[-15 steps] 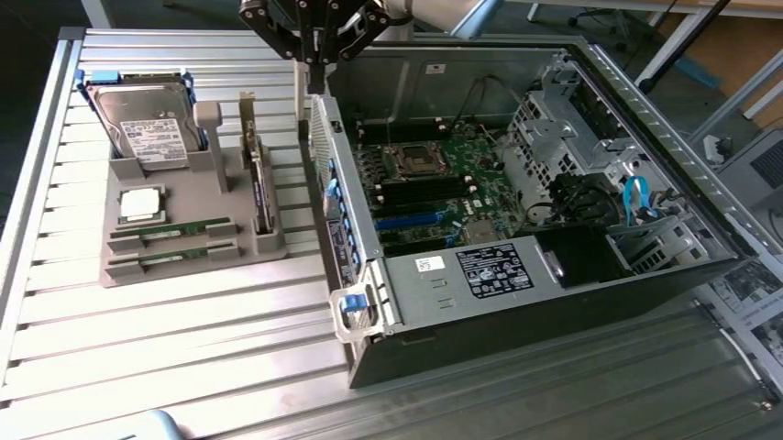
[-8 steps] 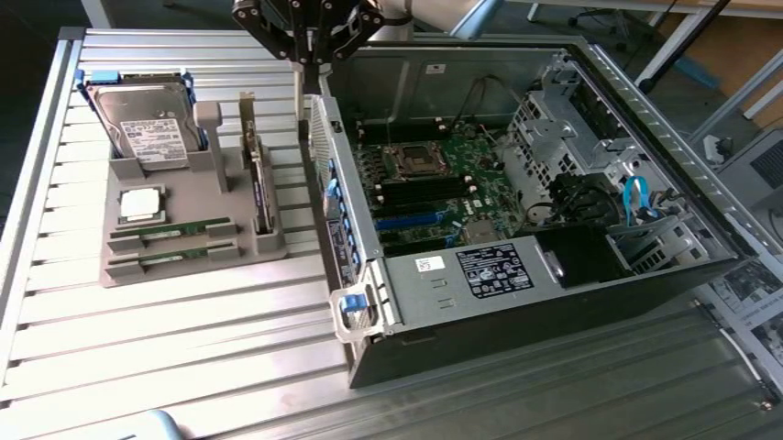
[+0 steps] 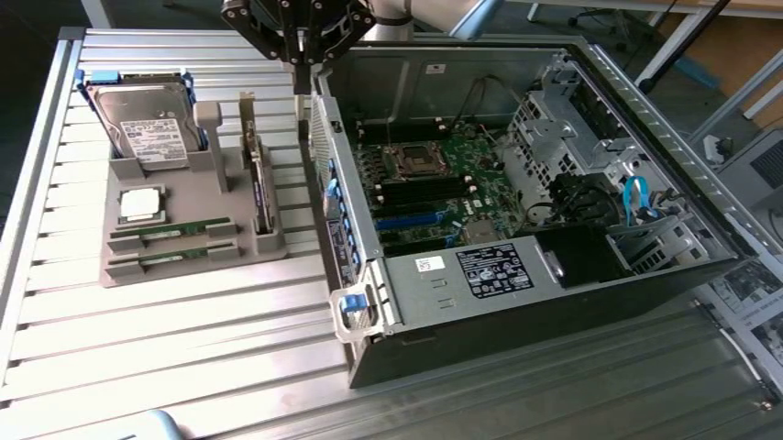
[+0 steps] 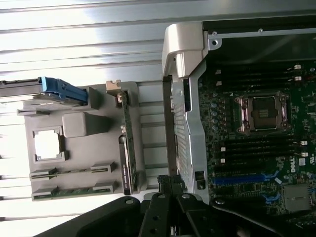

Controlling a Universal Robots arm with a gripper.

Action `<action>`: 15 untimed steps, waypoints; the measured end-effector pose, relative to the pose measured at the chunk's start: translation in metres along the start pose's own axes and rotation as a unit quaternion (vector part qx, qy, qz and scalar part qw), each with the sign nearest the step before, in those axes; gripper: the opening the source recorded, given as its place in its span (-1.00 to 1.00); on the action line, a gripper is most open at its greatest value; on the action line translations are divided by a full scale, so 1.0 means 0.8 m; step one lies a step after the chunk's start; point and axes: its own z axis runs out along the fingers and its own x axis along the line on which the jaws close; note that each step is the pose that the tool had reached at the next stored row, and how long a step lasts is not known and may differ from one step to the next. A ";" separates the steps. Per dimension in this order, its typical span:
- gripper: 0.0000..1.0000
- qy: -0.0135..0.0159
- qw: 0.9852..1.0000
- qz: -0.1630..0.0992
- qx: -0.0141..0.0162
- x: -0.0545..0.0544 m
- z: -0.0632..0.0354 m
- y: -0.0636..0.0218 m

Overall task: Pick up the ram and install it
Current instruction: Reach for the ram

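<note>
On the grey moulded plastic holder (image 3: 208, 206), towards the exterior view's left of the ribbed metal worktop (image 3: 183, 339), lies the ram (image 3: 171, 229), a thin, narrow green circuit-board stick with small dark chips. It stands on its long edge in a slot between two end blocks. A look-alike second stick (image 3: 171, 259) lies just beside it, and you cannot tell which of the two is meant. Treat the ram as light, stiff and fragile. You would do best to take it by its upper long edge near the middle, where the end blocks leave it free, and keep off the chips and contacts.

The black gripper (image 3: 297, 60) hangs by the far end of the left wall of the open black and grey computer case (image 3: 347, 183), well apart from the ram. Its fingers (image 4: 165, 183) look pressed together, with nothing between them.

On the same holder you have a square silver processor chip (image 3: 141, 203) and a silver hard drive with a white label (image 3: 147, 137). A narrow upright card (image 3: 257, 183) also stands on its edge there. That card and the case wall stand between the ram and the green motherboard (image 3: 471, 165) with its black memory slots (image 3: 423, 192)
</note>
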 end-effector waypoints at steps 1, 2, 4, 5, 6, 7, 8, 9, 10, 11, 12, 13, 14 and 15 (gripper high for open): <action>-0.79 0.000 1.000 0.000 0.000 0.001 0.000 0.000; -0.79 0.000 1.000 0.000 0.000 0.002 0.000 0.000; -0.79 0.000 1.000 0.000 0.000 0.004 0.000 0.000; -0.79 0.000 1.000 0.000 0.000 0.005 0.000 0.000; -0.79 0.000 1.000 0.000 0.000 0.006 0.000 0.000; -0.79 0.000 1.000 0.000 0.000 0.007 0.000 -0.001; -0.79 0.000 1.000 0.000 0.000 0.008 0.000 -0.001; -0.79 0.000 1.000 0.000 0.000 0.009 0.000 -0.001; -0.79 0.000 1.000 0.000 0.000 0.010 0.000 -0.001; -0.79 0.000 1.000 0.000 0.000 0.011 0.000 -0.001; -0.79 0.000 1.000 0.000 0.000 0.012 0.000 -0.001; -0.79 0.000 1.000 0.000 0.000 0.013 0.000 -0.001; -0.79 0.000 1.000 0.000 0.000 0.014 0.000 -0.001; -0.79 0.000 1.000 0.000 0.000 0.015 0.000 -0.001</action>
